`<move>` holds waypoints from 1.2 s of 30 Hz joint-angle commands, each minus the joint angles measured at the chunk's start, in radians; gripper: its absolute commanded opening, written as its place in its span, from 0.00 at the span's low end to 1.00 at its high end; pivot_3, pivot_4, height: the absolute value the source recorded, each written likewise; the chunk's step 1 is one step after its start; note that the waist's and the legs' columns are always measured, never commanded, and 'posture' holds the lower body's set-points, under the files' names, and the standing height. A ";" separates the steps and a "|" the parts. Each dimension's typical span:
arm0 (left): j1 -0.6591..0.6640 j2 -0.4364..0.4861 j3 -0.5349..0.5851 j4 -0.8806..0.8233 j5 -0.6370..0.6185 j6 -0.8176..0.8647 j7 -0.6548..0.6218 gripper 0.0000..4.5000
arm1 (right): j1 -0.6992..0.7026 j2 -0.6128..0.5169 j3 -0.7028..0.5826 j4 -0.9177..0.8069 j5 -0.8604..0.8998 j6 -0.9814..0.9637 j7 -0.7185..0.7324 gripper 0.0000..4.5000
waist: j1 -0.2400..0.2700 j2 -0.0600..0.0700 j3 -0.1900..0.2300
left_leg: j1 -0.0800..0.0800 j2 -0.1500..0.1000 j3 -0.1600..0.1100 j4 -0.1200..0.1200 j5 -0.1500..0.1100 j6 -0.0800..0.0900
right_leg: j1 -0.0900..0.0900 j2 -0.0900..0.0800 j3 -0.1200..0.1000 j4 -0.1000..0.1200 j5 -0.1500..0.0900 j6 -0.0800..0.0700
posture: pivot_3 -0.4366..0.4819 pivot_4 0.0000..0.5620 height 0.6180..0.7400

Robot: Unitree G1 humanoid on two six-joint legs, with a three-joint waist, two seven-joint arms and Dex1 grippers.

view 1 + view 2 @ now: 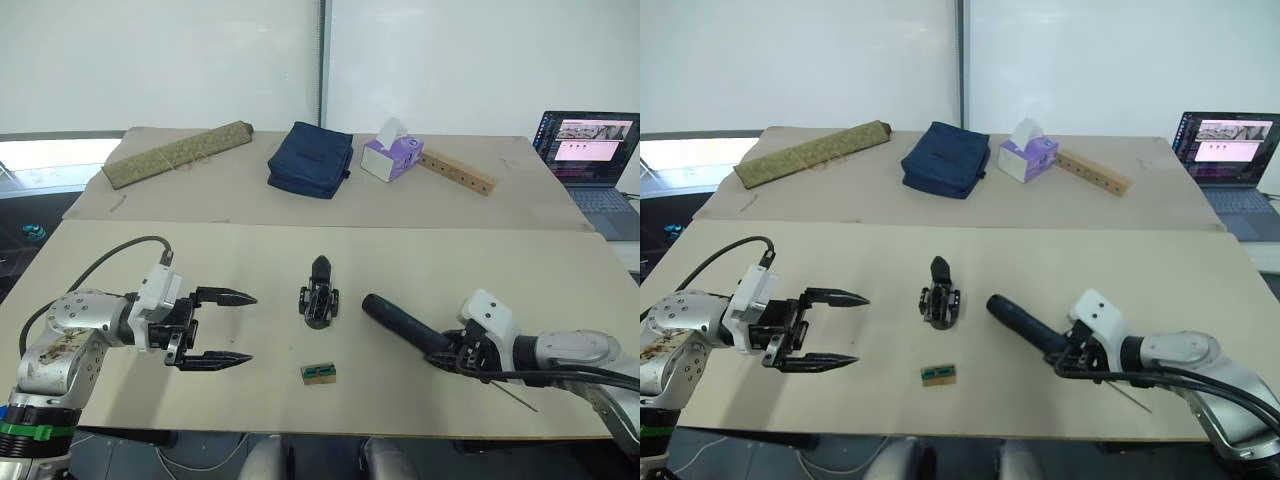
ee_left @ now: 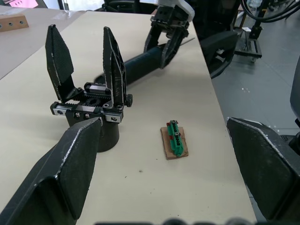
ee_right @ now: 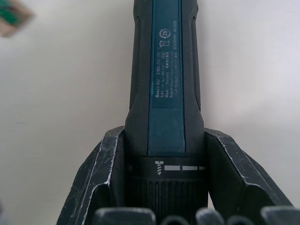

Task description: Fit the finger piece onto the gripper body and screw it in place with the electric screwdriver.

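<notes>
Right gripper [image 1: 462,352] clamps the electric screwdriver [image 1: 400,322] near its bit end, handle pointing toward the gripper body [image 1: 319,298], presumably readied for driving. Left gripper [image 1: 218,328], fingers spread and empty, hovers level beside that body. Finger piece apparently already mounted; view unclear

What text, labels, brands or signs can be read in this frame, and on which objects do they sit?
Dark blue-black cylindrical electric screwdriver, clamped in the right gripper: the blue label starts "Bosch GO"; the remaining small print lines and round marks are too small to read.
Screwdriver collar: a white screw symbol with dashes, no words.
Open laptop: screen content too small to read.
Purple tissue box: print unreadable.
</notes>
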 commanded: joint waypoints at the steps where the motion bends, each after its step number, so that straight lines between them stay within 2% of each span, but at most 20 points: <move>1: 0.003 -0.004 -0.003 -0.031 0.003 -0.017 0.008 1.00 | -0.027 0.007 0.015 0.033 -0.030 -0.092 0.039 0.43 | -0.002 0.000 0.000 | 0.000 0.000 0.000 0.000 0.000 0.000 | 0.000 0.001 0.000 0.000 0.000 0.000 | 0.48 0.27 1.00; 6: 0.014 -0.009 -0.002 -0.044 0.005 -0.020 0.013 1.00 | -0.048 0.000 0.026 0.067 -0.040 -0.098 0.066 0.43 | -0.007 0.000 0.000 | 0.001 0.001 -0.001 -0.001 0.000 0.000 | 0.000 0.002 0.000 0.002 0.000 -0.001 | 0.48 0.27 1.00; 8: 0.021 -0.011 -0.001 -0.045 0.007 -0.022 0.017 1.00 | -0.068 -0.017 0.026 0.065 -0.031 -0.076 0.087 0.67 | -0.009 0.000 0.000 | 0.001 0.001 -0.001 -0.001 0.000 0.000 | 0.000 0.001 0.000 0.002 0.000 -0.001 | 0.48 0.27 1.00; 12: 0.034 -0.010 0.004 -0.040 0.011 -0.028 0.015 1.00 | -0.104 -0.078 0.023 0.020 -0.010 -0.009 0.129 0.97 | -0.010 0.000 0.000 | 0.001 0.001 -0.001 -0.001 0.000 0.000 | 0.000 0.001 0.000 0.002 0.000 -0.001 | 0.48 0.27 1.00; 13: 0.035 -0.009 0.003 -0.039 0.012 -0.029 0.013 1.00 | -0.130 -0.102 0.024 -0.005 0.014 0.054 0.134 0.99 | -0.010 0.000 0.000 | 0.001 0.001 -0.001 -0.001 0.000 0.000 | 0.000 0.001 0.000 0.002 0.000 -0.001 | 0.48 0.27 1.00; 15: 0.034 -0.007 -0.003 -0.037 0.012 -0.032 0.005 1.00 | -0.207 -0.209 0.109 -0.063 -0.034 0.173 0.140 0.99 | -0.010 0.002 0.001 | 0.001 0.001 -0.001 -0.001 0.000 0.000 | 0.000 0.001 -0.001 0.002 0.000 -0.001 | 0.48 0.27 1.00; 17: 0.031 -0.008 -0.008 -0.033 0.014 -0.037 0.002 1.00 | -0.286 -0.266 0.154 -0.102 -0.002 0.275 0.173 0.99 | -0.012 0.003 0.001 | 0.001 0.001 -0.001 0.000 0.000 0.000 | -0.001 0.000 0.000 0.003 0.000 -0.001 | 0.48 0.27 1.00; 20: 0.022 -0.013 -0.016 -0.024 0.018 -0.043 0.002 1.00 | -0.404 -0.287 0.206 -0.129 0.064 0.410 0.215 0.99 | -0.012 0.002 0.001 | 0.002 0.002 -0.001 -0.001 0.000 0.000 | -0.001 0.000 -0.002 0.002 0.000 -0.002 | 0.48 0.27 1.00; 23: 0.014 -0.019 -0.026 -0.018 0.020 -0.048 0.004 1.00 | -0.561 -0.311 0.351 -0.144 0.053 0.582 0.208 0.99 | -0.012 0.003 0.002 | 0.001 0.001 -0.002 -0.001 0.000 0.000 | -0.001 0.000 -0.002 0.002 0.000 -0.002 | 0.48 0.27 1.00; 28: 0.012 -0.026 -0.043 -0.016 0.028 -0.059 0.004 1.00 | -0.768 -0.219 0.585 -0.146 0.038 0.719 0.155 0.99 | -0.012 0.003 0.002 | -0.001 0.001 -0.001 -0.001 0.000 0.000 | -0.004 -0.001 -0.001 0.002 0.000 -0.003 | 0.48 0.27 1.00; 32: 0.008 -0.030 -0.048 -0.017 0.028 -0.057 0.008 1.00 | -0.801 -0.167 0.726 -0.066 -0.062 0.648 0.076 0.99 | -0.013 0.002 0.001 | -0.003 0.001 -0.001 -0.001 0.000 0.000 | -0.007 -0.001 -0.001 0.004 0.000 -0.003 | 0.48 0.27 1.00; 36: 0.021 -0.031 -0.058 -0.024 0.032 -0.061 0.002 1.00 | -0.837 -0.122 0.789 -0.014 -0.080 0.639 0.073 0.99 | -0.012 0.002 0.001 | -0.009 0.000 0.000 0.002 0.000 0.000 | -0.015 -0.001 -0.001 0.009 0.001 -0.003 | 0.48 0.27 1.00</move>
